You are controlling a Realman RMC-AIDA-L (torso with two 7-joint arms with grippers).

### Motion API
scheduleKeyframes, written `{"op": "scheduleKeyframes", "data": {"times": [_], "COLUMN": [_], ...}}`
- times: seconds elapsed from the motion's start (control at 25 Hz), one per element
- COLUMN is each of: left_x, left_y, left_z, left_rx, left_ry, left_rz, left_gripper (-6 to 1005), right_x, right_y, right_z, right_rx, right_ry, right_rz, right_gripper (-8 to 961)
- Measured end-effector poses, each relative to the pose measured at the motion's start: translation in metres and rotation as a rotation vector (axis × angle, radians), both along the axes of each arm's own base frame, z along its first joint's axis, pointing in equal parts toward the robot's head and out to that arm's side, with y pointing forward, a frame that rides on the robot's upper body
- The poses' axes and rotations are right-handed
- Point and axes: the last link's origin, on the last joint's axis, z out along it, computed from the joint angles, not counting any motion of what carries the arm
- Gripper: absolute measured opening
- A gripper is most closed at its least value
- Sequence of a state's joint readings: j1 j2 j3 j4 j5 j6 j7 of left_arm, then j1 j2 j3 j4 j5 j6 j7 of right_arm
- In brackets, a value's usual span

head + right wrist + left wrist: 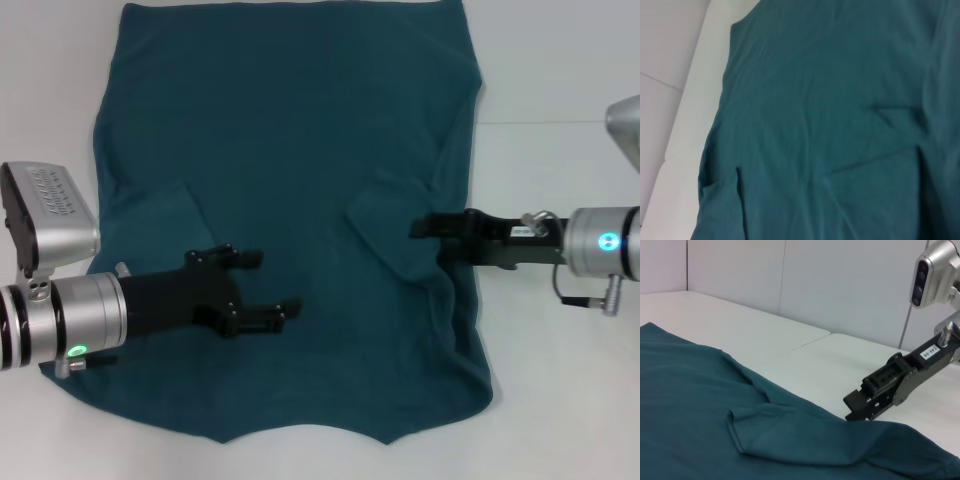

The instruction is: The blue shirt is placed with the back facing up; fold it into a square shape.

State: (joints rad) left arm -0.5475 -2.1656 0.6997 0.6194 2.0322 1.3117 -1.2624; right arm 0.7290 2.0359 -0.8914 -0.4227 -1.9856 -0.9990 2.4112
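Observation:
The blue shirt (300, 150) lies flat on the white table, plain side up, with its neckline at the near edge. Both sleeves are folded inward onto the body. My left gripper (265, 285) hovers open over the shirt's near left part, nothing between its fingers. My right gripper (418, 228) reaches in from the right, over the folded right sleeve near the shirt's right edge. In the left wrist view the right gripper (852, 409) sits at the edge of the shirt (690, 405). The right wrist view shows only the shirt (815, 125), table and wall.
The white table (560, 80) shows bare on both sides of the shirt, with a seam line on the right. A white wall (840, 285) stands beyond the table.

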Motion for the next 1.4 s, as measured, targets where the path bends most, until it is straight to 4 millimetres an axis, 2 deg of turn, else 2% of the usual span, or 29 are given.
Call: {"op": "scheduleKeyframes", "data": {"times": [0.44, 0.68, 0.92, 1.08, 1.4], "left_x": [-0.005, -0.012, -0.014, -0.014, -0.014], "left_y": [-0.001, -0.004, -0.004, -0.003, -0.003], "left_z": [0.004, 0.010, 0.011, 0.012, 0.013], "left_rx": [0.012, 0.031, 0.032, 0.036, 0.039], "left_ry": [0.011, 0.020, 0.019, 0.017, 0.014], "left_rz": [0.006, 0.023, 0.035, 0.038, 0.039], "left_gripper": [825, 823, 821, 819, 816], "right_x": [-0.030, -0.048, -0.056, -0.051, -0.017], "right_y": [0.004, 0.005, 0.001, 0.000, -0.003], "right_z": [-0.030, -0.036, -0.036, -0.030, -0.006], "right_rx": [-0.016, -0.038, -0.059, -0.048, 0.007], "right_ry": [0.016, 0.064, 0.109, 0.116, 0.079], "right_rz": [0.050, 0.106, 0.140, 0.139, 0.074], "right_gripper": [759, 760, 760, 760, 759]}}
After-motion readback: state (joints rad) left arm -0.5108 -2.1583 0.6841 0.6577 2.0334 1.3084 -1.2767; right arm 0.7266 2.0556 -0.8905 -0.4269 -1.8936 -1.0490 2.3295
